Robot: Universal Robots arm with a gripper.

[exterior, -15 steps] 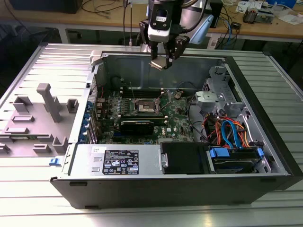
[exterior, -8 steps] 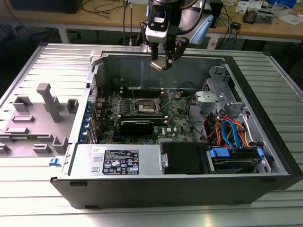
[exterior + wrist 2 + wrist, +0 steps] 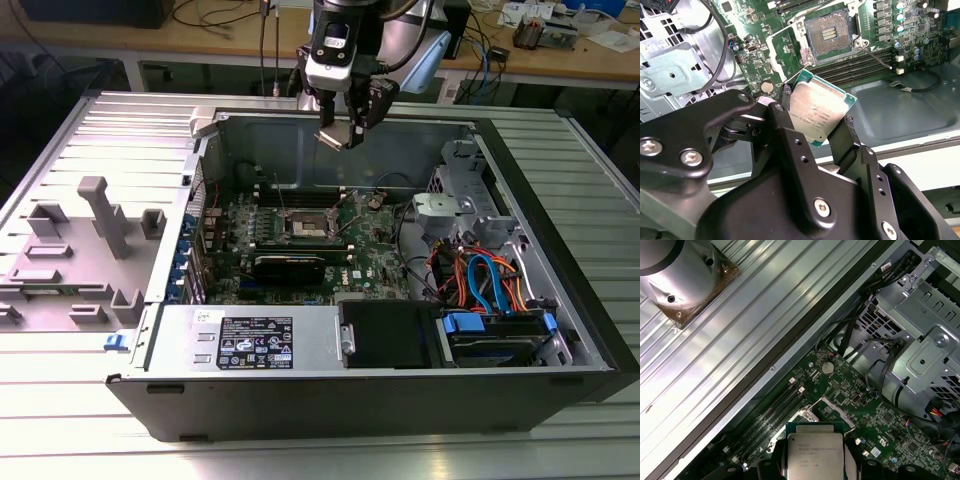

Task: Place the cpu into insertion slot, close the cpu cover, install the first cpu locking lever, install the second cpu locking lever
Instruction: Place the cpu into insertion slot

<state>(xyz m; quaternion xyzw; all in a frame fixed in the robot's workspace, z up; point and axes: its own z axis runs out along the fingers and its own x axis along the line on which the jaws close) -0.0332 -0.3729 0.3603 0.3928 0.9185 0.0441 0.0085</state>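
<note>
1. my gripper [image 3: 345, 128] hangs above the open computer case [image 3: 560, 330]. the jaws pinch the cpu [image 3: 333, 138] by two opposite edges.
2. edges: in the exterior view the case's far wall stands just below the jaws. the case rim runs round on all sides.
3. room: the motherboard [image 3: 370, 240] lies flat at the bottom of the case, well below the jaws. there is open air between it and the chip.
4. off to one side of the jaws sits the grey drive cage [image 3: 925, 355], with black cables bunched against it. the long memory slots [image 3: 860, 65] run just beside the socket.
5. the insertion slot [image 3: 832, 32] lies beyond the jaw tips, well apart from the chip. its dark centre is bare inside a silver rim.
6. the cpu cover [image 3: 772, 50] is swung off the slot. its thin frame lies just beside it, with green board showing through the window.
7. cpu look: a flat square with a silver-grey metal top, faint print and a narrow green rim. in the second wrist view it sits tilted between the jaws.
8. in the first wrist view the chip's top faces the camera and hides part of the socket.
</note>
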